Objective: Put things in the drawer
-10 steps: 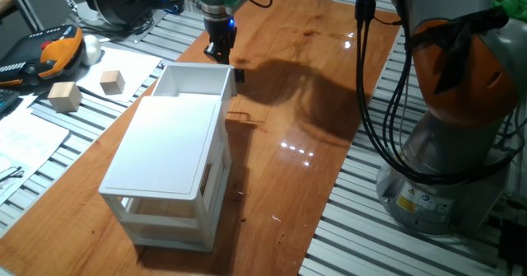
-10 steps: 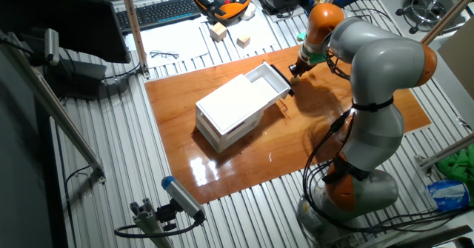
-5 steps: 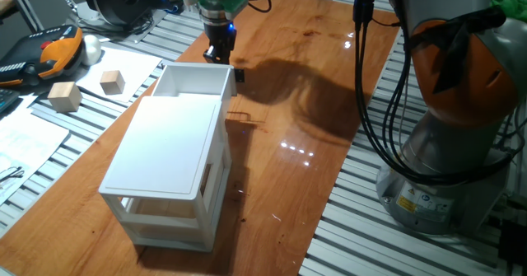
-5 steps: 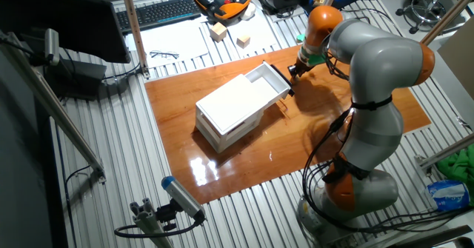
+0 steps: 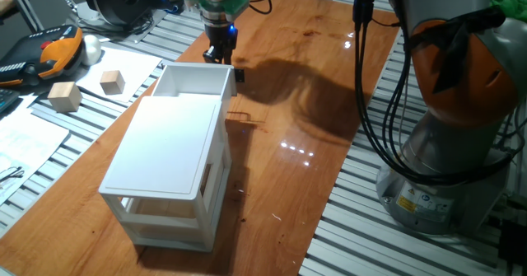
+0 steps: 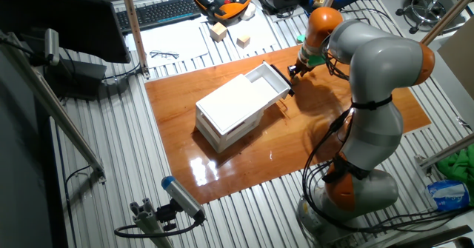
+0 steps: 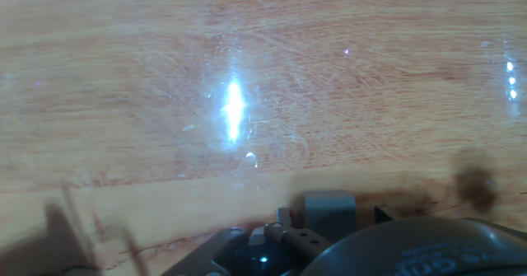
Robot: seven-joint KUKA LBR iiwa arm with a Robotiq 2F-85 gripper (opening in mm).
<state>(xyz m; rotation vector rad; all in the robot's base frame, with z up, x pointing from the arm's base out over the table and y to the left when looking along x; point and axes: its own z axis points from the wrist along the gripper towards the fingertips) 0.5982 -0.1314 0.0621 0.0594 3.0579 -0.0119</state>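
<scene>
The drawer [image 5: 194, 81] is pulled out of the top of the white cabinet [image 5: 165, 148], and its black knob [image 5: 240, 75] faces the table's middle. Nothing shows on the part of its floor that I can see. My gripper [image 5: 216, 55] hangs low over the wooden table just beyond the drawer's far side. Its dark fingers are partly open, and whether they hold anything cannot be made out. The other fixed view has the gripper [image 6: 291, 72] beside the drawer [image 6: 268, 79]. The hand view gives only blurred table wood [image 7: 247, 78]. The tiny cube is hidden.
Two larger pale wooden blocks [image 5: 64, 96] [image 5: 113, 81] lie on paper to the left, off the wooden board. An orange-and-black handset [image 5: 51, 52] and cables sit at the back left. The robot's base [image 5: 449, 144] and its hanging cables stand on the right.
The gripper has come down slightly beside the drawer's far side. The drawer and the blocks have not moved.
</scene>
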